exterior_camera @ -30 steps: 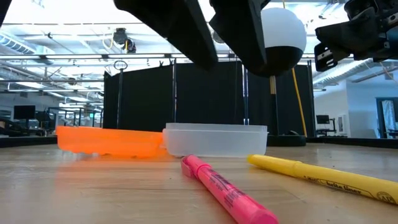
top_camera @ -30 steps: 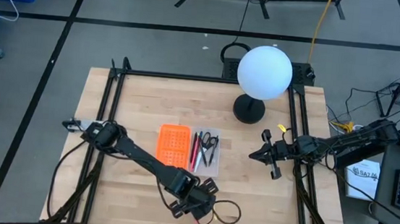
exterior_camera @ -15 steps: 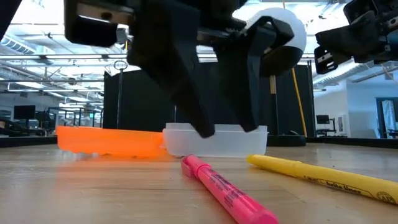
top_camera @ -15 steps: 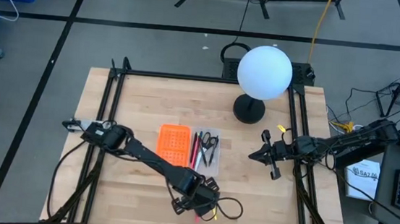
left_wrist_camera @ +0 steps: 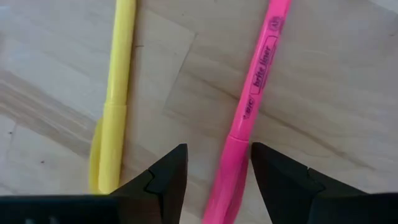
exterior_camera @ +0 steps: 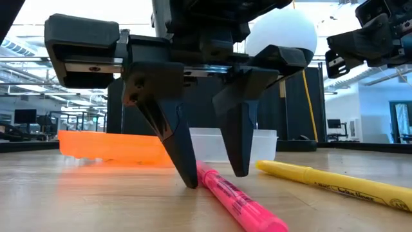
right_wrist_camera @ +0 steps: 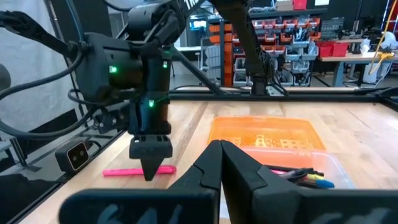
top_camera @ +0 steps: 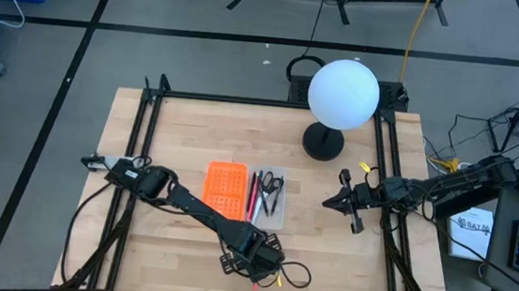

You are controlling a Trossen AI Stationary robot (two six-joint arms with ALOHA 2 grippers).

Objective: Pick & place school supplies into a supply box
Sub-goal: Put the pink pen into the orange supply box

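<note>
From above, I see the clear box (top_camera: 268,199) beside the orange panel (top_camera: 225,188); scissors (top_camera: 273,192) and a few pens (top_camera: 255,194) lie in it already — that part looks done. My left gripper (top_camera: 257,258) is low at the near edge of the table (top_camera: 185,130); my right gripper (top_camera: 347,202) waits off to the side, pinched closed.

From the table top, my left jaws stand wide, one on each side of the pink pen (exterior_camera: 235,198); the yellow pen (exterior_camera: 335,183) lies just beside it.

From my left wrist, both pens rest on the wood, not held — these two are left, I think.

From my right wrist, my jaws touch.
</note>
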